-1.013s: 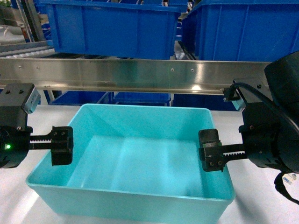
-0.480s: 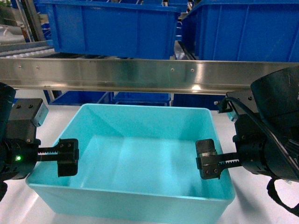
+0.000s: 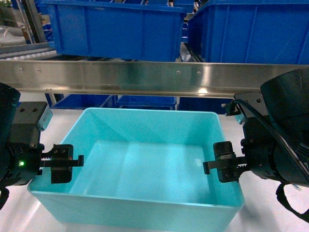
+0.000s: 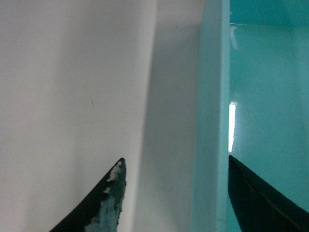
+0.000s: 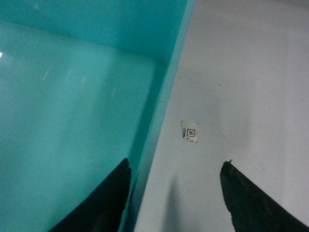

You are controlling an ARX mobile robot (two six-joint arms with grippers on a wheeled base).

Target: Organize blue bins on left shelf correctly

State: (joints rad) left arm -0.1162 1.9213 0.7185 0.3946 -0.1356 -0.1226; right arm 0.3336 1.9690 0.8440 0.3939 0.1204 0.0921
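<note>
The shelf rail is crossing above and beyond both grippers. The bin is sitting on the table between them. The left gripper and right gripper are each straddling a side wall, spread, probably not yet gripping. Both should be pinching evenly before lifting level.
</note>
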